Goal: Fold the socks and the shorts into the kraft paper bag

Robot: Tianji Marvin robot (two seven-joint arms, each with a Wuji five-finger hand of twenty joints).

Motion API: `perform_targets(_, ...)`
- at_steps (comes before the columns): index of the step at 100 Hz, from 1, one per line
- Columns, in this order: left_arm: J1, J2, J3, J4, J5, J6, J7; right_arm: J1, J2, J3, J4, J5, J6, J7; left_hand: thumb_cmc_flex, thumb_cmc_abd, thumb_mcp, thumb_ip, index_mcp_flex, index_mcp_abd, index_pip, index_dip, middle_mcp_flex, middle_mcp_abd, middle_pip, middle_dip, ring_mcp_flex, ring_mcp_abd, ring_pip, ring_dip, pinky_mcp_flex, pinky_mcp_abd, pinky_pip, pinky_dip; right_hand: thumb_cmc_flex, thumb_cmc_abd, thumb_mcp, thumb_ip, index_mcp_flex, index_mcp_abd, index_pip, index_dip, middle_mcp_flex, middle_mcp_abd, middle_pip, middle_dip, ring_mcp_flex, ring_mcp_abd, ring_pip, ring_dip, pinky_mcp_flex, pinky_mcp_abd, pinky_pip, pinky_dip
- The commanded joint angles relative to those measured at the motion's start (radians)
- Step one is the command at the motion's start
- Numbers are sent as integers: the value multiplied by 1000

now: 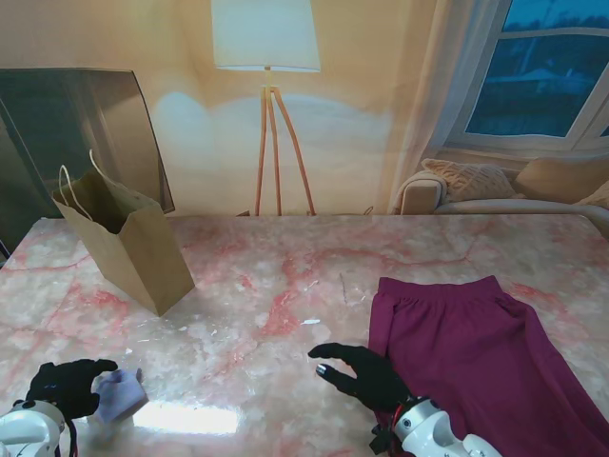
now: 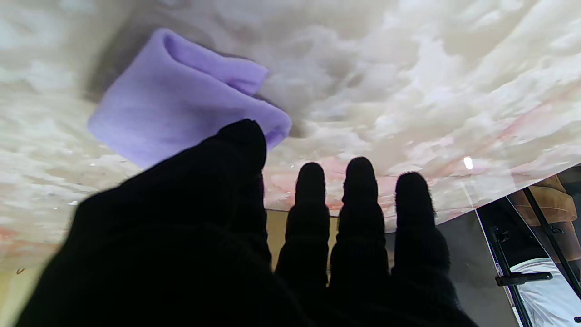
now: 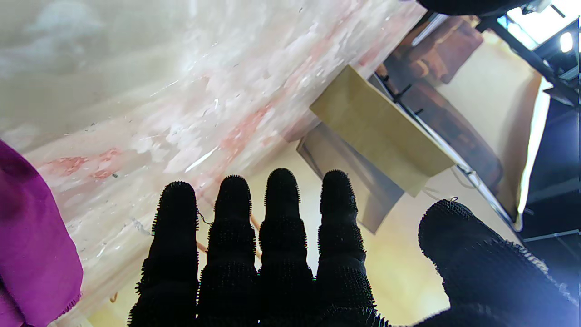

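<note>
The pink marble counter (image 1: 285, 286) fills the lower half of the frame. Purple shorts (image 1: 476, 352) lie flat at lower right; the paper bag (image 1: 128, 243) stands open at upper left. At lower centre the right hand (image 1: 366, 374) has its fingers (image 3: 281, 213) spread, empty. At lower left the left hand (image 1: 67, 386), fingers extended, touches the folded lavender sock (image 1: 121, 393); whether it grips it, I cannot tell.

1. Setting: a home living room, possibly a staged one.
2. Evidence: a tripod floor lamp (image 1: 267, 114) with a white shade stands against a warm beige wall.
3. Evidence: a cushioned sofa (image 1: 476, 190) sits beneath a curtained window (image 1: 547, 71).
4. Evidence: the worktop (image 1: 285, 286) has a pink-veined marble surface.
</note>
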Motion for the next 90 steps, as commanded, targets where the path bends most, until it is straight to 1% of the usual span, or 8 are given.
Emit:
perform_targets(1, -10, 4, 10, 14, -12, -8, 11, -9, 1, -2, -6, -3, 1, 3, -22, -29, 8, -17, -48, 7, -39, 0, 49, -34, 20, 14, 50, 1, 27, 19, 7, 23, 20, 28, 9, 8, -5, -46, 16, -27, 7, 12, 11, -19, 12, 2, 25, 3, 16, 22, -2, 0, 23, 37)
perform_targets(28, -46, 14, 33, 41, 0, -27, -46, -10, 2, 0, -9, -1, 0, 7, -67, -64, 28, -21, 13, -14, 14, -4, 65, -45, 91, 102, 64, 0, 54, 62, 8, 25, 36, 21, 11, 9, -6, -46, 19, -28, 9, 13, 11, -17, 11, 1, 24, 1, 16, 22, -2, -1, 22, 37)
perform_targets(46, -81, 17, 60, 89, 29, -30, -30, -11, 2, 1, -9, 0, -1, 8, -104, -79, 64, -25, 62, -59, 444, 341, 84, -38, 122, 151, 86, -4, 89, 88, 38, 25, 109, 45, 11, 9, -7, -46, 18, -28, 9, 13, 13, -19, 11, 1, 26, 2, 17, 22, 1, -2, 23, 37)
perform_targets(50, -85, 17, 65, 96, 30, -27, -15, -12, 2, 2, -11, 0, -1, 9, -72, -106, 27, -80, 78, -79, 548, 431, 94, -38, 127, 154, 96, -4, 100, 92, 45, 29, 127, 47, 11, 9, -7, -46, 19, -28, 9, 13, 13, -18, 10, 1, 25, 0, 16, 22, 1, -3, 23, 37)
perform_targets(55, -88, 15, 70, 104, 28, -20, 13, -15, 2, 4, -15, 1, 1, 11, -37, -129, -27, -107, 92, -116, 652, 498, 109, -42, 126, 147, 109, -6, 112, 94, 55, 29, 149, 48, 12, 9, -6, -45, 18, -27, 9, 12, 14, -17, 10, 0, 26, 0, 16, 22, 1, -3, 23, 37)
perform_targets(64, -91, 11, 76, 118, 25, -18, 81, -15, 3, 4, -17, 3, 2, 14, -4, -152, -64, -107, 133, -169, 775, 543, 186, -45, 121, 112, 175, -11, 127, 84, 106, 38, 206, 56, 11, 10, -7, -46, 17, -26, 8, 12, 14, -17, 10, 0, 27, 1, 17, 22, 1, -5, 23, 37)
perform_targets(78, -86, 3, 71, 112, -1, -16, 152, -13, 4, 4, -18, 4, 2, 19, 11, -174, -41, -108, 160, -167, 818, 536, 398, -50, 152, 55, 355, -5, 156, 42, 223, 65, 311, 55, 12, 10, -7, -45, 20, -25, 8, 12, 18, -17, 12, 0, 34, 1, 19, 23, 4, -5, 24, 37)
perform_targets(90, -77, -3, 61, 93, -18, -21, 189, -13, 4, 4, -18, 6, 2, 23, 23, -186, -38, -106, 170, -180, 815, 518, 559, -97, 137, 359, 423, -38, 254, 83, 254, 69, 381, 25, 13, 11, -8, -45, 19, -25, 8, 12, 21, -17, 13, 0, 41, 6, 22, 24, 4, -3, 24, 37)
